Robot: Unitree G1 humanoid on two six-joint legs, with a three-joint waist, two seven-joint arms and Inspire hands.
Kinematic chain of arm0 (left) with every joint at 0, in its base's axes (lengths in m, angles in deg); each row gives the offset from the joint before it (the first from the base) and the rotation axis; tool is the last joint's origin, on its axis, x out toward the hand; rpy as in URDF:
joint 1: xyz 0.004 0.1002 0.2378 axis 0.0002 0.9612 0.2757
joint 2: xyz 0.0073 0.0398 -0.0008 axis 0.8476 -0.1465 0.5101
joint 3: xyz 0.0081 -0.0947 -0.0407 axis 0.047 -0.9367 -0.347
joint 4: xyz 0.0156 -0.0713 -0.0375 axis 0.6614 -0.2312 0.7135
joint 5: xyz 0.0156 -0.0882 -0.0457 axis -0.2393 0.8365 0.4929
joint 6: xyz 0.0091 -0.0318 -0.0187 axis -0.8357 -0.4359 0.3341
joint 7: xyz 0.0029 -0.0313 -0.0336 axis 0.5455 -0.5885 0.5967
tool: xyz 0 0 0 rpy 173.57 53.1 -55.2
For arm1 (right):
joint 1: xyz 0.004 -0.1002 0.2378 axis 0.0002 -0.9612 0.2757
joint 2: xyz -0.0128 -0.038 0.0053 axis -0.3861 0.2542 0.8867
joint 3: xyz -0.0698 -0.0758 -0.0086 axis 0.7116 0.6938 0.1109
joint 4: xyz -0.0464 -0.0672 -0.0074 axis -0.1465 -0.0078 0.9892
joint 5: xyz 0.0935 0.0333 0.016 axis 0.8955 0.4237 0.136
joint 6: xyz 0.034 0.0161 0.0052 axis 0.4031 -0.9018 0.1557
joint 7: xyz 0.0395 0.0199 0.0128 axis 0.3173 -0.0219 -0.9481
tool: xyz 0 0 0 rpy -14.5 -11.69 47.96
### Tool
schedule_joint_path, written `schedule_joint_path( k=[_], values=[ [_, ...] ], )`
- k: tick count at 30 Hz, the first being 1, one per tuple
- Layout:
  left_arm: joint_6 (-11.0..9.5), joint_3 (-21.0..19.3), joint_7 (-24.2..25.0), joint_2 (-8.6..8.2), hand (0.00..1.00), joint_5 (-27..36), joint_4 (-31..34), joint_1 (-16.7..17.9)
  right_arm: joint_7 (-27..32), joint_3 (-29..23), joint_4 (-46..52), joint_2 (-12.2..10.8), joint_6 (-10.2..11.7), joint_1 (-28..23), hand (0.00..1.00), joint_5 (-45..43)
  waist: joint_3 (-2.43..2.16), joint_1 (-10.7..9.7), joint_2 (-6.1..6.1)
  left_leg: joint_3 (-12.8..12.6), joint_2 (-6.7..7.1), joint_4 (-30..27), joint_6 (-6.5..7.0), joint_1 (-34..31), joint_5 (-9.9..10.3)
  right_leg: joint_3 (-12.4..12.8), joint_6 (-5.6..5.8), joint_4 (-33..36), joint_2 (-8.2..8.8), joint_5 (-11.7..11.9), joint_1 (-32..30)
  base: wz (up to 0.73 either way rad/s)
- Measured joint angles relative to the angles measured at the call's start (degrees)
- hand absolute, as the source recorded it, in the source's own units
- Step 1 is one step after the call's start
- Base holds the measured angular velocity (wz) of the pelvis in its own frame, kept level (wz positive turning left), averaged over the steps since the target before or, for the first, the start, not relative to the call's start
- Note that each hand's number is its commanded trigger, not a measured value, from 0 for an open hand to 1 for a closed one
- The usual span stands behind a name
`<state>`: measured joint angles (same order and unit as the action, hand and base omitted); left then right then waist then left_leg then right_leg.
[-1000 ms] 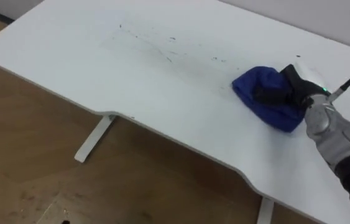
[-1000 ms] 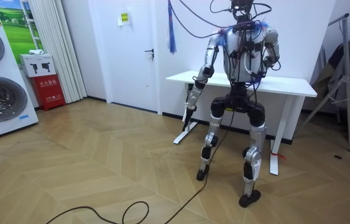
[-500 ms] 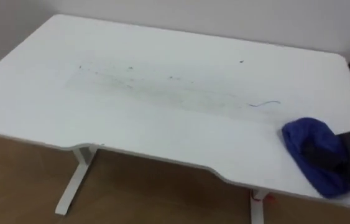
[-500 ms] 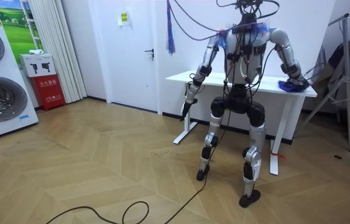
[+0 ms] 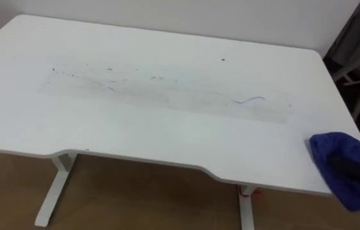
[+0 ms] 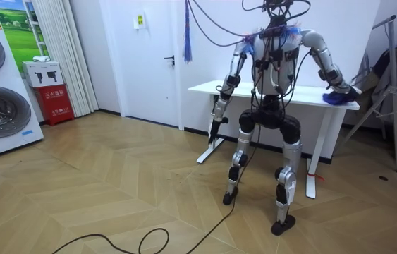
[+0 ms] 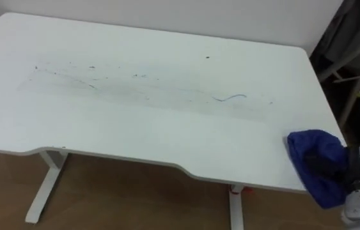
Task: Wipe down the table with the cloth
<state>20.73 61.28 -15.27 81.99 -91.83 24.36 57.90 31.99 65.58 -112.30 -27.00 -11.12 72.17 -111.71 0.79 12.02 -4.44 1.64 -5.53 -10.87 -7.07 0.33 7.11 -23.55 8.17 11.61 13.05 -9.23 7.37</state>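
Wipe barely begun: cloth moving at the table's 4 o'clock corner, marks unwiped.
White table (image 5: pixel 167 137) carries a band of dark specks and smears (image 5: pixel 167 96) running from 9 to 3 o'clock across its middle, with a blue squiggle (image 5: pixel 249 100) near 2 o'clock. Blue cloth (image 5: pixel 333 150) is bunched on the near right edge, well apart from the band. Right hand (image 7: pixel 333 168) lies on the cloth; gripping or just pressing, cannot tell. Left hand (image 6: pixel 214 118) hangs at the robot's side, state unclear. My read: nearly the whole band is left to do.
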Motion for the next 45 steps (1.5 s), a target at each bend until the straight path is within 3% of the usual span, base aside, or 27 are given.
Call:
schedule_joint_path(
  k=[1, 5, 7, 10, 12, 16, 19, 22, 26, 29, 32, 34, 36, 37, 39, 42, 45],
  values=[
    [0.21, 0.08, 0.01, 0.0, 0.0, 0.02, -0.02, 0.12, -0.11, 1.33, 0.52, 0.03, -0.02, 0.65, 1.0, -0.87, -0.12, 0.54, 0.43, 0.08, 0.0, -0.09, 0.0, -0.06, 0.0, -0.01, 0.0, -0.02, -0.01, -0.01, -0.06, 0.03],
    [2.25, 1.78, 0.8, 0.18, 0.0, 0.12, 0.04, 0.28, -3.44, 10.19, 4.55, -0.78, -0.7, 7.57, 1.0, -4.54, 0.54, 3.72, 0.58, 0.74, 0.08, 0.09, 0.27, -0.38, -0.18, -0.72, 0.13, -0.04, -0.04, -0.08, -0.07, 0.09],
    [2.28, 2.5, 1.31, 0.15, 0.0, 0.13, 0.3, 0.07, -5.02, 12.97, 5.9, -1.49, -1.06, 10.58, 1.0, -4.76, 0.51, 4.62, 0.57, 1.67, 0.2, -0.03, 0.25, -1.29, -0.18, -1.95, 0.25, -0.04, -0.05, -0.16, -0.22, 0.24],
    [2.77, 3.0, 1.55, -0.21, 0.0, 0.02, 0.49, -0.87, -6.89, 18.52, 5.52, -2.09, -1.77, 16.24, 1.0, -6.63, 0.45, 7.69, 0.47, 2.98, 0.28, -0.07, 0.21, -2.3, -0.21, -4.19, 0.35, 0.03, -0.04, -0.23, -0.37, 0.26],
    [3.65, 3.46, 1.89, -0.3, 0.0, 0.08, 0.44, -2.8, -7.41, 23.04, 0.22, -2.98, -1.83, 22.07, 1.0, -7.63, 0.35, 9.16, -0.26, 4.24, 0.37, -1.16, 0.21, -4.55, -0.22, -7.29, 0.36, 0.08, -0.12, -0.23, -0.6, 0.45],
    [3.91, 5.24, 2.28, -0.04, 0.0, 1.19, 0.28, -6.68, -7.75, 24.48, -9.62, -3.17, -1.79, 30.19, 1.0, -3.89, 0.41, 11.62, -1.01, 7.47, 0.86, -3.13, 0.05, -9.12, -0.33, -10.48, 0.22, 0.22, -0.48, -0.32, -2.06, 0.48],
    [3.59, 8.08, 2.28, 1.59, 0.0, 2.53, -0.04, -9.36, -6.01, 24.36, -17.86, -2.89, -1.03, 35.54, 1.0, 3.88, 0.84, 12.09, -1.59, 9.69, 1.0, -5.16, -0.28, -13.73, -0.57, -12.84, -0.04, 0.15, -1.15, -0.36, -4.31, 0.32],
    [3.27, 8.11, 2.15, 2.25, 0.0, 4.3, -0.12, -9.78, -4.73, 24.22, -21.8, -1.54, 0.67, 36.76, 1.0, 11.44, 1.51, 12.65, -0.96, 10.49, 1.03, -6.66, -0.33, -16.4, -0.64, -13.14, -0.54, 0.15, -1.58, -0.04, -5.91, 0.1],
    [3.03, 9.04, 1.06, 2.76, 0.0, 5.85, -0.16, -9.8, -3.09, 18.36, -22.69, -0.31, 3.18, 36.37, 1.0, 19.7, 1.76, 11.6, -0.41, 11.77, 0.99, -6.98, -0.52, -20.39, -1.82, -13.16, -1.57, 0.18, -2.24, 0.72, -9.41, 0.07],
    [2.53, 9.09, 0.8, 3.43, 0.0, 5.84, -0.15, -9.87, -1.32, 15.78, -22.36, 0.44, 4.42, 35.28, 1.0, 19.43, 1.78, 10.95, 0.05, 11.72, 0.98, -6.67, -0.45, -21.12, -2.47, -12.53, -1.74, 0.48, -2.22, 0.98, -10.53, 0.0],
    [0.77, 8.9, 0.39, 3.51, 0.0, 7.44, -0.11, -10.24, -0.63, 13.05, -18.27, 1.14, 6.3, 31.69, 1.0, 17.93, 1.47, 10.04, 0.09, 10.43, 0.67, -6.5, -0.38, -21.58, -2.58, -9.89, -1.73, 1.46, -2.04, 0.97, -12.52, -0.2],
    [-0.13, 9.2, -0.35, 3.46, 0.0, 7.98, -0.23, -10.17, 0.08, 12.78, -17.09, 1.62, 7.69, 30.36, 1.0, 17.95, 1.29, 7.88, 0.49, 9.76, 0.65, -6.51, -0.19, -21.91, -2.91, -9.02, -1.75, 2.05, -1.73, 0.99, -13.49, -0.22],
    [-1.22, 9.73, -0.65, 3.55, 0.0, 10.18, -0.34, -10.57, 1.46, 11.76, -18.17, 2.21, 9.53, 28.4, 1.0, 17.2, 0.44, 4.73, 1.39, 8.74, 0.84, -6.4, -0.02, -21.52, -2.91, -8.01, -1.71, 2.14, -1.29, 1.01, -13.69, -0.15],
    [-1.74, 9.78, -0.63, 3.53, 0.0, 10.19, -0.36, -10.63, 1.48, 11.18, -18.79, 2.66, 9.89, 28.17, 1.0, 17.2, 0.17, 4.18, 1.74, 8.48, 0.84, -6.42, 0.02, -21.48, -2.91, -7.74, -1.67, 2.16, -1.24, 1.05, -13.78, -0.21],
    [-2.9, 10.04, -0.55, 3.51, 0.0, 10.19, -1.27, -11.8, 1.44, 10.18, -22.25, 6.0, 10.01, 28.09, 1.0, 16.69, -0.43, 2.8, 2.75, 6.58, 0.39, -6.16, 0.14, -21.2, -3.0, -5.5, -1.69, 2.92, -1.12, 1.07, -15.15, -0.36],
    [-2.95, 9.99, -0.44, 3.36, 0.0, 10.16, -1.38, -11.83, 1.64, 8.31, -23.84, 8.7, 9.1, 27.11, 1.0, 16.76, -0.51, 2.05, 3.31, 3.67, -0.59, -5.07, 0.28, -20.71, -3.22, -2.35, -2.13, 3.92, -1.12, 1.36, -17.5, -0.51],
    [-3.14, 9.96, -0.28, 3.53, 0.0, 10.21, -2.01, -11.96, 2.1, 6.92, -27.18, 11.3, 8.95, 26.72, 1.0, 18.56, -0.38, 0.66, 3.33, 2.71, -0.91, -4.39, 0.24, -20.79, -3.57, -1.41, -2.37, 4.07, -1.15, 1.51, -18.64, -0.21]
  ],
)
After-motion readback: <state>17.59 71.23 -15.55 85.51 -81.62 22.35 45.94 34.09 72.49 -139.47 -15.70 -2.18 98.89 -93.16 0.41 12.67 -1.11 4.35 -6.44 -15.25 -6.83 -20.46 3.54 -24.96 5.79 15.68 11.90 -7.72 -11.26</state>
